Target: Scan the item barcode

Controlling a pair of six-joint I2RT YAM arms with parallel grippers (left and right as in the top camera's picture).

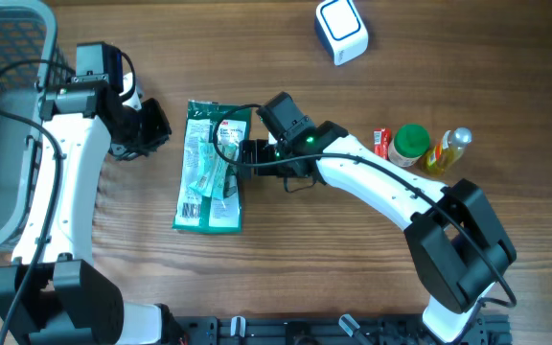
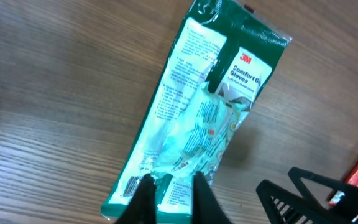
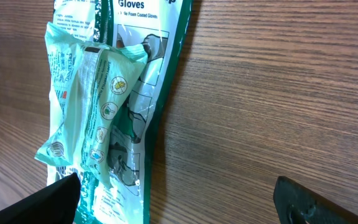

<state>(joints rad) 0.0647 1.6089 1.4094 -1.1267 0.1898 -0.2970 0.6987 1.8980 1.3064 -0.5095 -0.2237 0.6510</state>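
The 3M glove packet [image 1: 209, 172] lies flat on the table [image 1: 305, 278], well apart from the white scanner [image 1: 341, 29]. The right tool [image 1: 243, 153] is spread wide at the packet's edge, probably to pick it up. The left tool [image 1: 159, 129] is closed together beside it, empty.

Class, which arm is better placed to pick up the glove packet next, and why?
Probably the right. The right gripper stands open over the edge of the glove packet, while the left gripper is shut and sits beside it. The white scanner also lies nearer the right arm.
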